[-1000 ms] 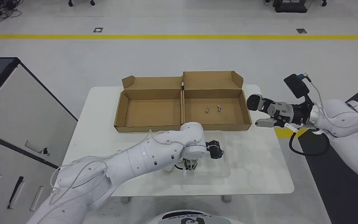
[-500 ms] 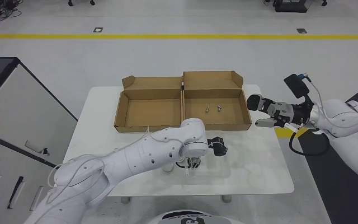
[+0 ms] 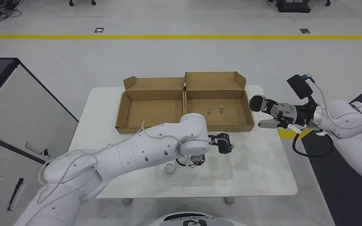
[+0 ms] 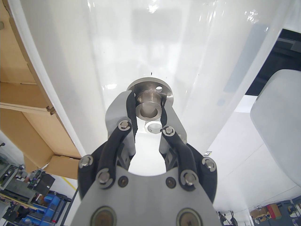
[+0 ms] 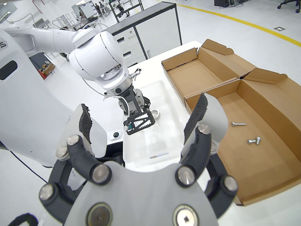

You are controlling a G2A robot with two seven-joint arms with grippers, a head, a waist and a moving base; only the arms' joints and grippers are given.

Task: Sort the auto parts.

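Observation:
My left gripper (image 4: pixel 148 101) is shut on a metal flanged bushing (image 4: pixel 149 109), held just above the clear plastic tray (image 4: pixel 117 36). A second metal ring (image 4: pixel 152 127) lies in the tray under it. In the top view this gripper (image 3: pixel 224 144) hangs over the tray's middle, in front of the right cardboard box (image 3: pixel 232 114). Three bolts (image 3: pixel 209 109) (image 3: pixel 221 108) lie in that box. The left box (image 3: pixel 150 113) has a bare floor. Off the table's right edge, my right gripper (image 3: pixel 264 113) stands open with nothing in it.
A small white ring (image 3: pixel 169 167) lies at the tray's left part. A grey cabinet (image 3: pixel 28 118) stands left of the table. The right wrist view shows the bolts (image 5: pixel 238 124) (image 5: pixel 254 141) and the left gripper (image 5: pixel 138 123) over the tray.
My left gripper has risen over the tray, carrying the bushing. The right arm has kept still.

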